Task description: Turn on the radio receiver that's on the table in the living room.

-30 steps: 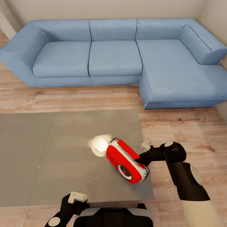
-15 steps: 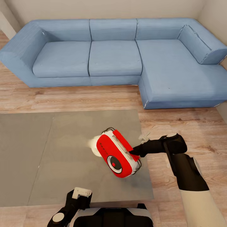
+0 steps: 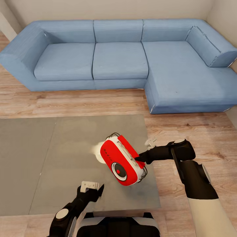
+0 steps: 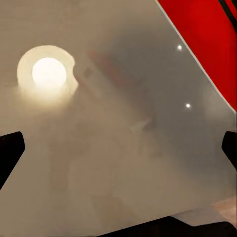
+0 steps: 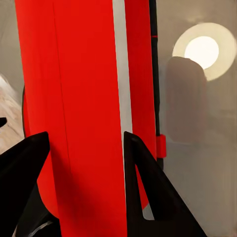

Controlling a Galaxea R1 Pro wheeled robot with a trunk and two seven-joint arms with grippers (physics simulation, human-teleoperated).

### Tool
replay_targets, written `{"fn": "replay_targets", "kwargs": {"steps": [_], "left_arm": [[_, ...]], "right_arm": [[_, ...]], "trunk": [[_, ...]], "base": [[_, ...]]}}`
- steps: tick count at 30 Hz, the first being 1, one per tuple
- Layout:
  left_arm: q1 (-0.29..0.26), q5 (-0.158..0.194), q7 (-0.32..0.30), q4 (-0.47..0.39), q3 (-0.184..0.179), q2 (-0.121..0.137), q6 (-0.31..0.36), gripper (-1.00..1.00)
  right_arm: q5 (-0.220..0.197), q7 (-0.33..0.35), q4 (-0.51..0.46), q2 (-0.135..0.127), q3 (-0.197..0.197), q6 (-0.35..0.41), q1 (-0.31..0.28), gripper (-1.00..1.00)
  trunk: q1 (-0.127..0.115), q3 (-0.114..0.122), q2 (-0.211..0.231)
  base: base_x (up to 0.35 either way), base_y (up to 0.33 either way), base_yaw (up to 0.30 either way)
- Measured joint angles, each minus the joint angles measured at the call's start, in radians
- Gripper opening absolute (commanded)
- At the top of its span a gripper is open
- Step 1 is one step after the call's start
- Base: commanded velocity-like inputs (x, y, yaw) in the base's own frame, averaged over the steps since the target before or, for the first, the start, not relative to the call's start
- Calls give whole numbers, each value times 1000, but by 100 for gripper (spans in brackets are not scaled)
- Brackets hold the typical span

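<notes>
Radio receiver [image 3: 123,161] held tilted above the bench [image 3: 49,158]
Right gripper [image 3: 140,158] pinches its side; left gripper [image 3: 92,188] hovers spread above the bench edge.

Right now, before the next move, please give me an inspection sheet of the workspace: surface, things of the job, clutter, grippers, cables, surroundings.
Surface: table, glossy grey top, a round lamp reflection beside the radio.
Job's things: radio receiver, red with white trim, held tilted above the table near its right edge, dial facing the robot.
Clutter: nothing seen.
Grippers: right gripper at the radio's top side, a finger on either side of the body in the right wrist view. Left gripper open over the table's near edge, holding nothing.
Cables: nothing seen.
Surroundings: blue L-shaped sofa beyond the table, light wood floor.
</notes>
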Motion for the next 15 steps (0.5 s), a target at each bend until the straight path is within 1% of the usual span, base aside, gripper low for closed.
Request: {"fn": "replay_targets", "kwargs": {"steps": [2,4,7,9,11,12,13,15], "left_arm": [[-5,27,-2,-8,0,0,4,100],[-10,44,-4,-15,-1,0,17,100],[-34,56,-9,-23,-2,1,31,100],[-45,60,-30,-27,-2,1,34,100],[-50,63,-67,-29,-3,2,36,100],[-52,64,-110,-31,-2,4,36,100],[-54,64,-136,-32,-2,5,36,100],[-60,65,-241,-37,4,13,37,100]], "right_arm": [[5,-1,1,-1,1,-1,0,-100],[6,-2,2,-2,1,-2,0,-100],[10,-6,5,-4,0,-9,0,-100],[13,-9,7,-4,1,-10,0,-100],[27,-11,8,-4,1,-13,0,-100],[39,-11,9,-4,1,-11,0,-100],[51,-12,10,-4,1,-14,0,-100],[80,-13,11,-3,1,-14,0,-100]], "trunk": [[0,0,0],[0,0,0],[0,0,0],[0,0,0],[0,0,0],[0,0,0],[0,0,0],[0,0,0]], "base": [[0,0,0],[0,0,0],[0,0,0],[0,0,0],[0,0,0],[0,0,0],[0,0,0],[0,0,0]]}}
